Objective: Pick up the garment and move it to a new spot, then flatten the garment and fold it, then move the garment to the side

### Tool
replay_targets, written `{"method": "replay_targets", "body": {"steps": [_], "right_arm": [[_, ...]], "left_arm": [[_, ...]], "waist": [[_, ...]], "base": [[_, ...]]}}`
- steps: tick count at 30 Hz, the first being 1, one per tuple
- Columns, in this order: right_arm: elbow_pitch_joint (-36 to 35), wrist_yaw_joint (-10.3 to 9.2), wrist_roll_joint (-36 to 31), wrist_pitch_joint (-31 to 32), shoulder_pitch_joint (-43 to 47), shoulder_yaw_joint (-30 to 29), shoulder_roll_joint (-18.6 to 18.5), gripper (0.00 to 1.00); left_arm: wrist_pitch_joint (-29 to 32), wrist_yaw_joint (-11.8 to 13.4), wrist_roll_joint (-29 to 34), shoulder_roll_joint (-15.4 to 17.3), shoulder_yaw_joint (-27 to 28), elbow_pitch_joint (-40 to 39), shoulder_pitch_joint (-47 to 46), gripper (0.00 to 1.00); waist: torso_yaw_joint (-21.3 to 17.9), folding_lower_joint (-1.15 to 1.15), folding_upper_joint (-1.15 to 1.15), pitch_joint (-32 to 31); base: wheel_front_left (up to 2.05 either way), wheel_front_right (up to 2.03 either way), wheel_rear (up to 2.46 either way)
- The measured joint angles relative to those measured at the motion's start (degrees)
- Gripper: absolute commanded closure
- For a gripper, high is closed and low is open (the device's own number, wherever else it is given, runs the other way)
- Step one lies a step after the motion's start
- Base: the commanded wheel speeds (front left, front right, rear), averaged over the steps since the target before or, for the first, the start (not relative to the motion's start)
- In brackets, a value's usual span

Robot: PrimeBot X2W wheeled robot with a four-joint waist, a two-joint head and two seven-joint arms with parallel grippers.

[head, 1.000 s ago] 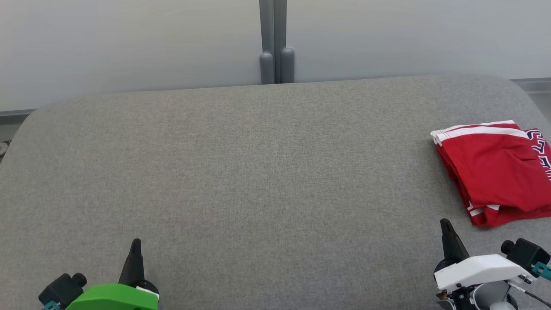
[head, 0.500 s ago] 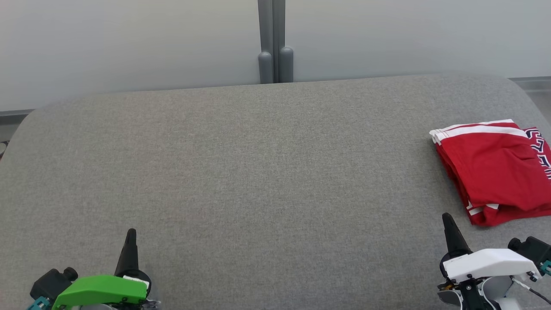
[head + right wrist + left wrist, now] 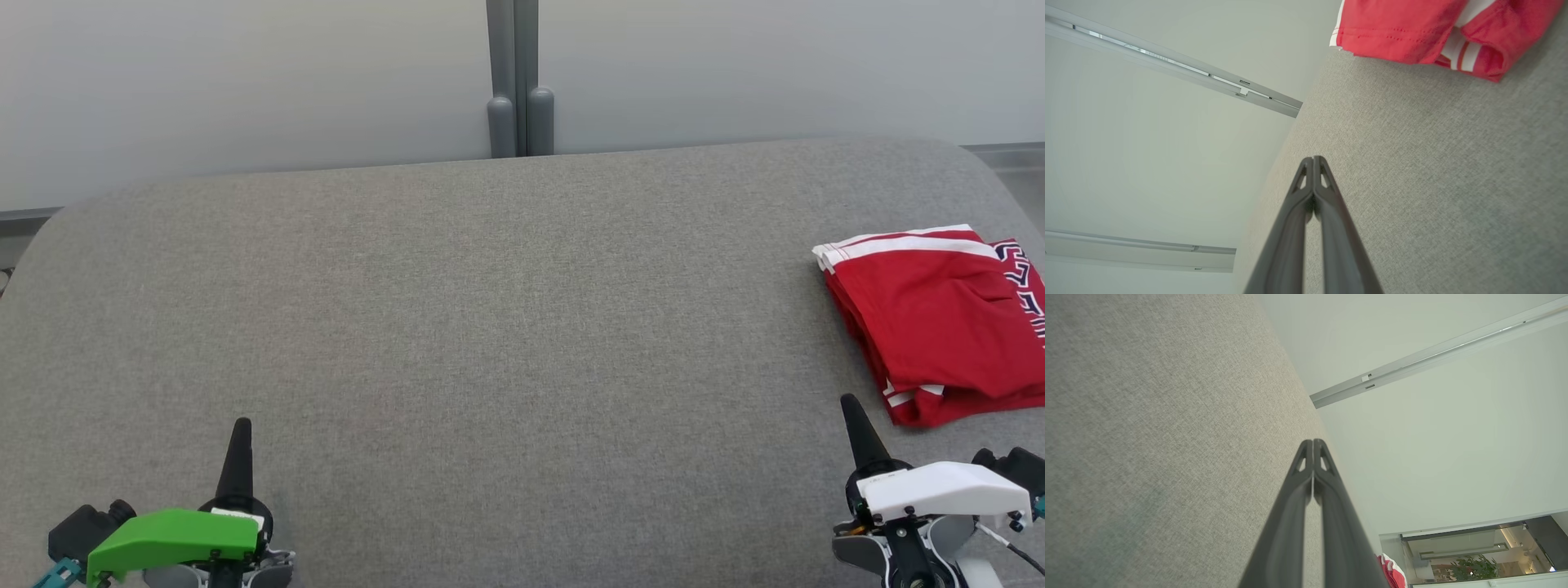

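The garment (image 3: 939, 322) is red with white stripes and dark lettering, folded into a compact stack at the right edge of the grey padded surface (image 3: 490, 327). It also appears at the top of the right wrist view (image 3: 1433, 32), and a red corner (image 3: 1392, 573) peeks in low in the left wrist view. My right gripper (image 3: 849, 402) is shut and empty, just in front of the garment's near corner without touching it. At the lower left my left gripper (image 3: 242, 425) is shut and empty, far from the garment. Both pairs of fingers (image 3: 1312, 443) (image 3: 1313, 158) are pressed together.
A pale wall runs behind the surface, with a grey double post (image 3: 518, 82) at the back centre. The surface's rounded corners and far edge (image 3: 326, 171) are in sight. A wide stretch of bare grey fabric lies between the two grippers.
The garment has not moved. Both grippers stay shut; the left tip has crept up and left in the head view, and the right body has shifted slightly up and right.
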Motion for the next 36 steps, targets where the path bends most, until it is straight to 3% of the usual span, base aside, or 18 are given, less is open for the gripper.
{"method": "replay_targets", "body": {"steps": [36], "right_arm": [[-0.90,-0.01,19.27,4.59,-1.96,-1.79,-0.14,1.00]], "left_arm": [[4.52,0.00,-16.23,-0.14,2.24,-1.97,-2.53,1.00]], "waist": [[-0.52,0.00,0.00,0.28]], "base": [[0.00,0.00,0.00]]}}
